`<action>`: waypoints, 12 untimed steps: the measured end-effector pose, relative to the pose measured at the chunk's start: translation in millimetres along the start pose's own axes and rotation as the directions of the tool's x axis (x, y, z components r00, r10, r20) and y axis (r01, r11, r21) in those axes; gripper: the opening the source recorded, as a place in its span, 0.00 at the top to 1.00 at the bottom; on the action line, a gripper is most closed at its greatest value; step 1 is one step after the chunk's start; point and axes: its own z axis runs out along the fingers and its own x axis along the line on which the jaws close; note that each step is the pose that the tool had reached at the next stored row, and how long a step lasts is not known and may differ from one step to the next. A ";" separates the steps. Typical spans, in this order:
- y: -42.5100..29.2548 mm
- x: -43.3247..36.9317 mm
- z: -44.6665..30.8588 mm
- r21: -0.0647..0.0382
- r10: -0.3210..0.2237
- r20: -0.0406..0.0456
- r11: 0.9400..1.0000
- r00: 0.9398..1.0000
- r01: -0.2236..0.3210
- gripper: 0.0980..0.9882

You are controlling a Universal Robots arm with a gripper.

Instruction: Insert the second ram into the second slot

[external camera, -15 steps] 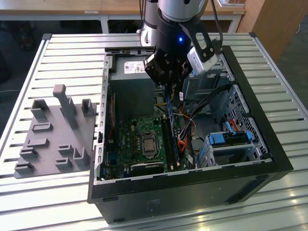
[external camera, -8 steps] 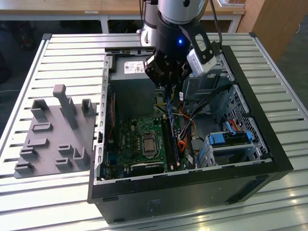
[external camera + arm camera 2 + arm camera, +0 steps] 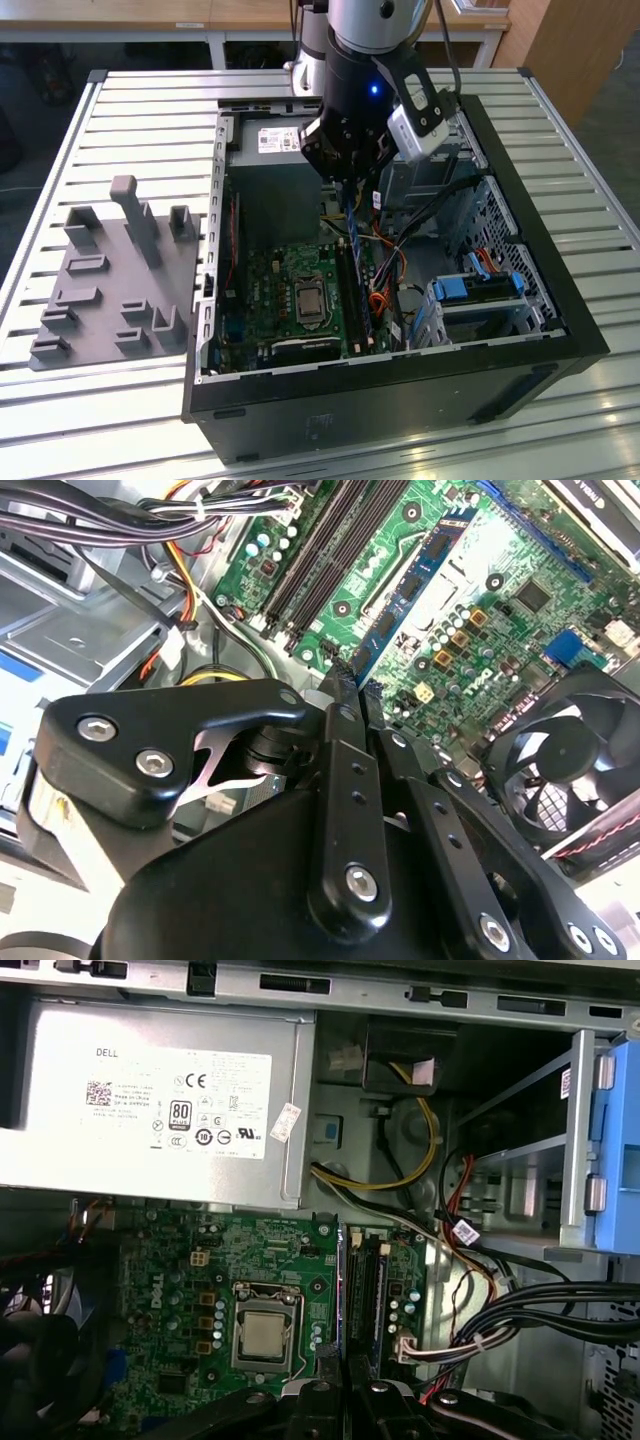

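My gripper hangs over the open PC case, shut on the second ram, a thin dark blue stick that hangs down from the fingers toward the motherboard. In the second wrist view the black fingers clamp one end of the ram, which reaches out above the green board beside the long dark ram slots. In the first wrist view the slots lie just ahead of the gripper, right of the CPU socket. The ram is above the slots and not seated.
A grey fixture plate with upright holders lies at the exterior view's left. Inside the case are a power supply, cable bundles, blue drive-bay clips and a black fan.
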 end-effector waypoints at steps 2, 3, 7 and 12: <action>-0.2 0.0 0.7 0.000 0.000 0.000 1.000 1.000 0.000 0.96; -0.3 0.0 1.1 0.000 0.000 0.000 1.000 1.000 0.000 0.96; -0.9 0.1 2.8 0.000 0.000 0.000 1.000 1.000 0.000 0.96; -1.1 0.1 4.7 0.001 0.000 0.000 1.000 1.000 0.000 0.96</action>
